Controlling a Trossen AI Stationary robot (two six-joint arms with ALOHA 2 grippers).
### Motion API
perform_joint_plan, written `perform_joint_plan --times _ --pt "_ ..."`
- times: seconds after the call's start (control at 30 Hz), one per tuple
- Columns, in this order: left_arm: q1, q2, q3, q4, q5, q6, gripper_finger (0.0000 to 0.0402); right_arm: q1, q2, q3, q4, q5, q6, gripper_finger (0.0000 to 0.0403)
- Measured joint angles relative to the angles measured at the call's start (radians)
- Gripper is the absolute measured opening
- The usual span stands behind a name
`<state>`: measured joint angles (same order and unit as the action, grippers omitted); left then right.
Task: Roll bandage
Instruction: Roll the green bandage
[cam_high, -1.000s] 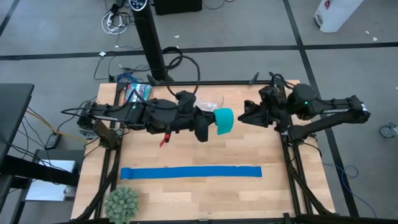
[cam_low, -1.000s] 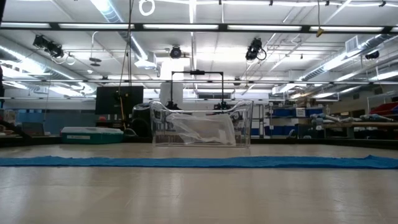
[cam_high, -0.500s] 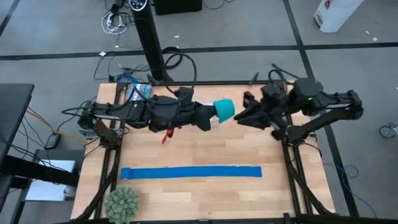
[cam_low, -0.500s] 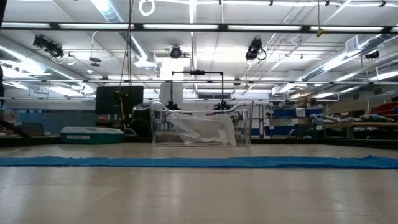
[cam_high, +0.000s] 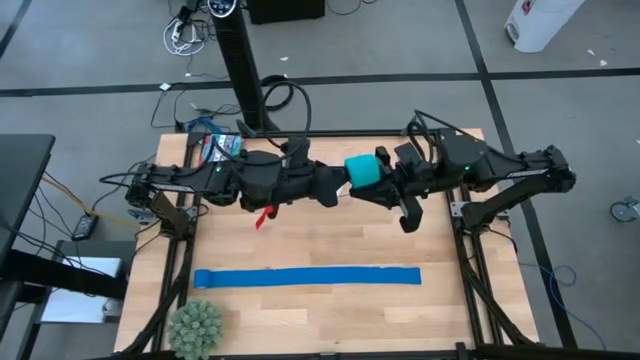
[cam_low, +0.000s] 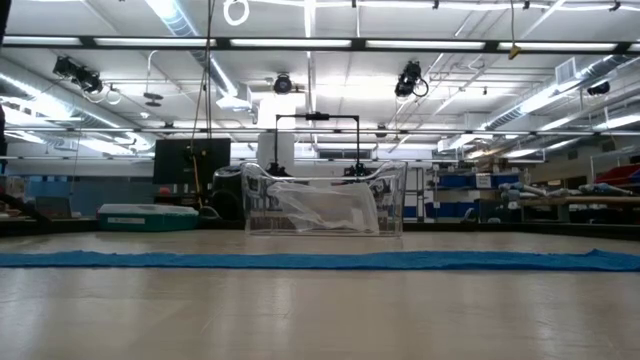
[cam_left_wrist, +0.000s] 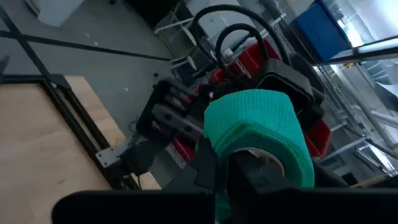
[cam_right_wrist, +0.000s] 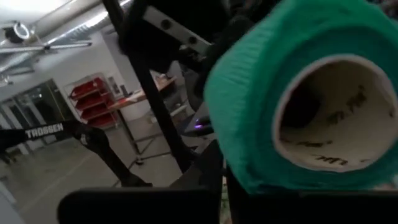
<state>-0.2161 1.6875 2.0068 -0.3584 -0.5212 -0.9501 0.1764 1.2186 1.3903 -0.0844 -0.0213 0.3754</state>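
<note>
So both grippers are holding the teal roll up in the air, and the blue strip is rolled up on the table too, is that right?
Not quite: the high view shows the blue strip lying flat and stretched out, not rolled. The left gripper does hold the teal roll in the air; the right gripper is closing beside it.

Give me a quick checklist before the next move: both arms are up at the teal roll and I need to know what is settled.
1. Bandage is a roll held off the table between the arms: ok.
2. Left gripper shut on the bandage's rim, one finger inside the core: ok.
3. Right gripper at the roll's other end; a firm hold: cannot tell.
4. Loose tail hanging from the roll: cannot tell.
5. Blue strip lies flat nearer the table's front, apart from both arms: ok.
6. Clear plastic container at the table's back, behind the arms: ok.
</note>
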Motion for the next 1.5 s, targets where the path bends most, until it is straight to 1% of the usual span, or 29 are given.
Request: perform_joint_plan --times 0.17,0.3,0.4,0.5,0.73,0.83,1.0,1.1,1.2,1.33,1.43,1.5 --pt "-0.012 0.0 0.002 -0.02 0.002 0.003 0.0019 -0.017 -0.019 -0.002 -0.008 -0.009 -0.055 0.0002" --pt "-0.013 -0.001 0.002 -0.024 0.015 0.019 0.0019 -0.033 -0.03 -0.002 -0.034 -0.009 -0.095 0.0004" --pt "-0.014 -0.001 0.001 -0.037 0.019 0.023 0.0019 -0.048 -0.033 -0.002 -0.087 -0.006 -0.14 0.0001" --pt "-0.014 -0.001 0.001 -0.041 0.022 0.03 0.0019 -0.059 -0.028 -0.002 -0.098 -0.001 -0.144 0.0002" --pt "-0.014 -0.001 0.001 -0.03 0.052 0.032 0.0019 -0.081 -0.028 -0.001 -0.11 0.061 -0.176 0.0002" --pt "-0.018 0.001 -0.001 -0.04 0.082 0.033 0.0019 -0.087 -0.032 0.001 -0.151 0.081 -0.168 0.0001" --pt "-0.014 0.001 -0.002 -0.034 0.089 0.033 0.0019 -0.056 -0.078 0.001 -0.34 0.046 -0.137 0.0001" --pt "-0.015 0.0 -0.002 -0.038 0.108 0.033 0.0019 -0.042 -0.116 0.001 -0.382 0.044 -0.137 0.0001" --pt "-0.015 0.0 -0.002 -0.041 0.151 0.033 0.0019 -0.034 -0.152 0.001 -0.327 0.009 -0.148 0.0004" --pt "0.003 0.0 -0.002 -0.043 0.229 0.022 0.002 -0.024 -0.177 0.001 -0.235 -0.07 -0.143 0.0017" --pt "0.017 0.0 -0.002 -0.06 0.238 -0.016 0.002 -0.011 -0.173 0.001 -0.163 -0.159 -0.089 0.003" --pt "0.026 0.0 -0.002 -0.056 0.215 -0.027 0.002 0.005 -0.166 0.001 -0.132 -0.176 -0.071 0.0036"
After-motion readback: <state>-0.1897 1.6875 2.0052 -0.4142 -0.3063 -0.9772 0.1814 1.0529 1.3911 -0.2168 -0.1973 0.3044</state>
